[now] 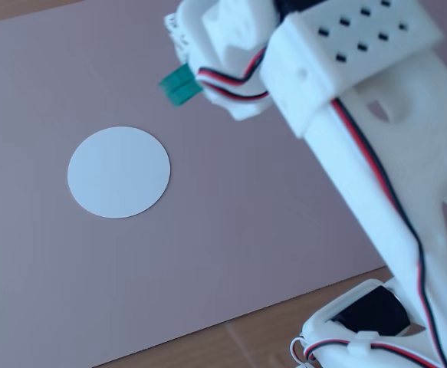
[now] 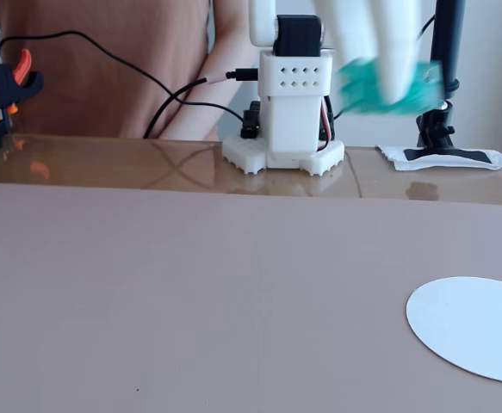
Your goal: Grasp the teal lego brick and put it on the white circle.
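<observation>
Overhead, the teal lego brick (image 1: pixel 180 86) showed as a small translucent green block poking out from under the white arm (image 1: pixel 376 153). In the low fixed view it (image 2: pixel 362 86) hung blurred, high above the pinkish mat (image 2: pixel 190 292), pinched in the gripper (image 2: pixel 384 90), whose fingers (image 2: pixel 397 52) were pressed against it. The white circle (image 2: pixel 474 327) lay flat and plain on the mat, well apart from the brick. No writing could be read.
</observation>
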Robot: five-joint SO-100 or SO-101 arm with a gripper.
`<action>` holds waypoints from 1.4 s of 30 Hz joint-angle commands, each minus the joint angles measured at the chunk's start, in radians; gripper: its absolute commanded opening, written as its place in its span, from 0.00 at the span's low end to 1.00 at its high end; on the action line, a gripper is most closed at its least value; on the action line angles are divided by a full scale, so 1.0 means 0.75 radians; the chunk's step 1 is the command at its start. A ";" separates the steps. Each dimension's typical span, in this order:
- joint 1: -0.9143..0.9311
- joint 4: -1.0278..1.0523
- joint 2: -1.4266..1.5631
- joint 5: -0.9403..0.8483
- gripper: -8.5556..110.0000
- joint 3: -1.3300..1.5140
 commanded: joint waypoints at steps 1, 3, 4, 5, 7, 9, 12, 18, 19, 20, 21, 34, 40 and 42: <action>-0.098 0.018 0.033 0.016 0.07 -0.104; -0.168 0.043 -0.022 -0.006 0.07 -0.176; -0.202 0.067 -0.072 -0.025 0.07 -0.225; -0.233 0.100 -0.137 -0.045 0.07 -0.282; -0.272 0.147 -0.278 -0.067 0.07 -0.385; -0.290 0.188 -0.427 -0.092 0.07 -0.481; -0.297 0.235 -0.657 -0.123 0.07 -0.605; -0.292 0.303 -1.039 -0.170 0.07 -0.777; -0.295 0.303 -1.078 -0.170 0.07 -0.792; -0.297 0.305 -1.109 -0.174 0.07 -0.804; -0.301 0.309 -1.137 -0.178 0.07 -0.816; -0.301 0.391 -1.268 -0.205 0.29 -0.949; -0.297 0.397 -1.266 -0.202 0.30 -0.943; -0.297 0.399 -1.254 -0.198 0.30 -0.941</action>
